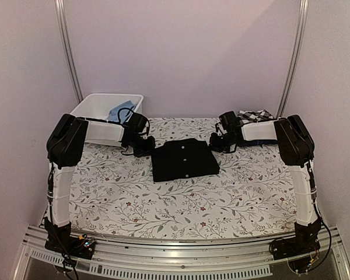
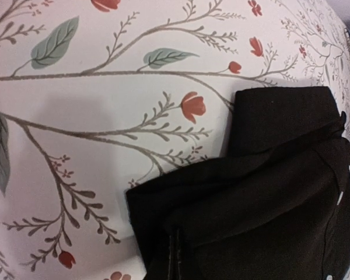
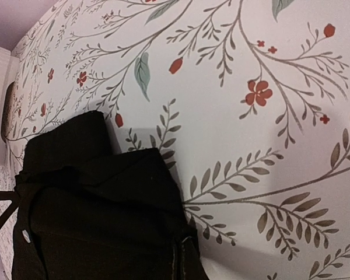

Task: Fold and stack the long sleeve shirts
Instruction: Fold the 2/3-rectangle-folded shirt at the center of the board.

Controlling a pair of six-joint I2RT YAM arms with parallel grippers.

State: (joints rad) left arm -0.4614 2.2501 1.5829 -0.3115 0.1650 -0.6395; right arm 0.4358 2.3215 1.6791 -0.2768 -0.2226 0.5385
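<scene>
A plain black collared shirt (image 1: 184,159) with small white buttons lies folded into a neat rectangle in the middle of the floral table. My left gripper (image 1: 143,146) rests low at its far left corner. In the left wrist view its dark fingers (image 2: 176,248) are pressed together over the edge of the black cloth (image 2: 268,192). My right gripper (image 1: 219,142) sits at the far right corner, shut as well, its fingertips (image 3: 184,248) against the folded black cloth (image 3: 93,198). I see cloth pinched in each one. A black-and-white checked shirt (image 1: 254,115) lies behind the right arm.
A white bin (image 1: 99,107) holding a blue cloth (image 1: 121,111) stands at the back left corner. The floral tablecloth (image 1: 163,204) stretches bare from the black shirt to the near edge. Metal posts rise at both back corners.
</scene>
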